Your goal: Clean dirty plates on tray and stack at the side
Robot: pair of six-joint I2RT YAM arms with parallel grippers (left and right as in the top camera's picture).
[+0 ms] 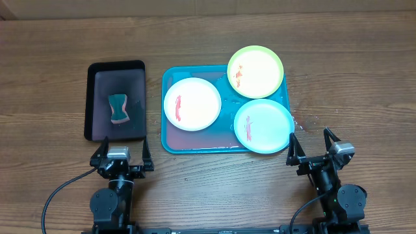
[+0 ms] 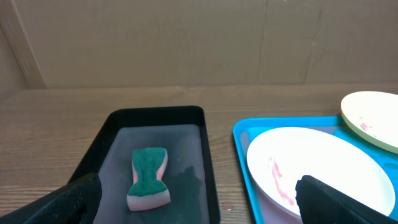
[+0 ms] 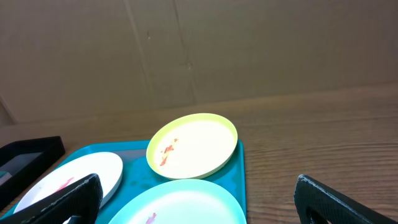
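On the turquoise tray (image 1: 170,140) lie three plates, each with a red smear: a white plate (image 1: 192,104) at the left, a lime-green plate (image 1: 255,71) at the back right and an aqua plate (image 1: 263,126) at the front right. My left gripper (image 1: 121,155) stands open near the front table edge, just short of the black tray, with nothing between its fingers. My right gripper (image 1: 313,147) is open too, off the turquoise tray's front right corner. The left wrist view shows the white plate (image 2: 317,168); the right wrist view shows the green plate (image 3: 193,144) and aqua plate (image 3: 186,202).
A smaller black tray (image 1: 97,71) sits left of the turquoise one and holds a green and pink sponge (image 1: 118,108), also seen as the sponge (image 2: 149,177) in the left wrist view. Bare wooden table (image 1: 351,78) lies to the right of the tray.
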